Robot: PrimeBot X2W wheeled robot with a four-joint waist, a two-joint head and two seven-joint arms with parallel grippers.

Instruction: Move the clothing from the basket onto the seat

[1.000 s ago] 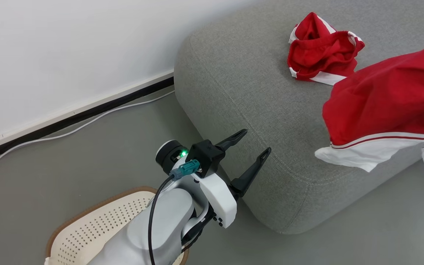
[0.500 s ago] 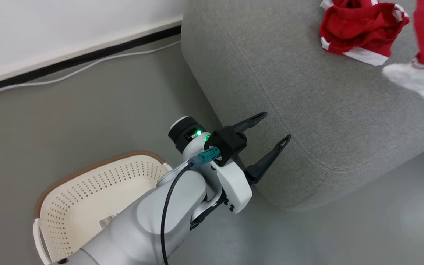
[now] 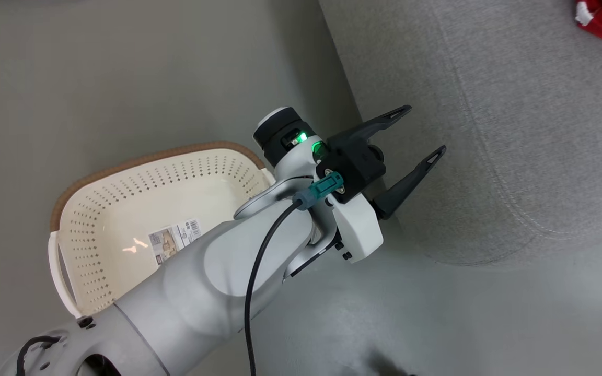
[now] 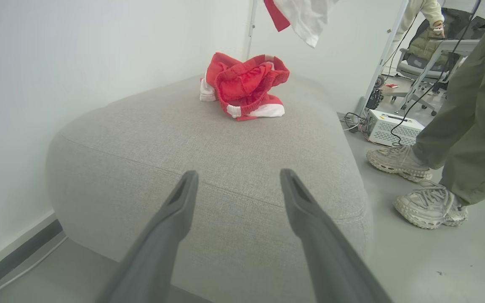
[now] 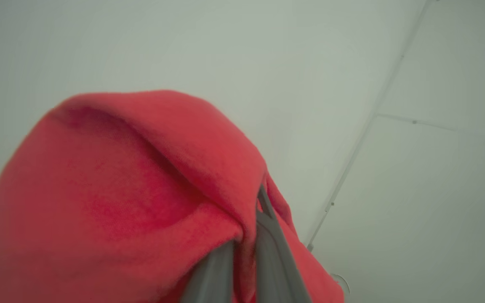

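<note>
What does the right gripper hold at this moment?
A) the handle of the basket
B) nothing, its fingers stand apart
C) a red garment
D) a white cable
C: in the right wrist view the right gripper is shut on the red garment, and the cloth drapes over it.

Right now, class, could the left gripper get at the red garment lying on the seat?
Probably yes. The left gripper is open and empty, pointing across the seat at the garment, with nothing between them. It sits at the near edge, so it would need to reach forward.
</note>
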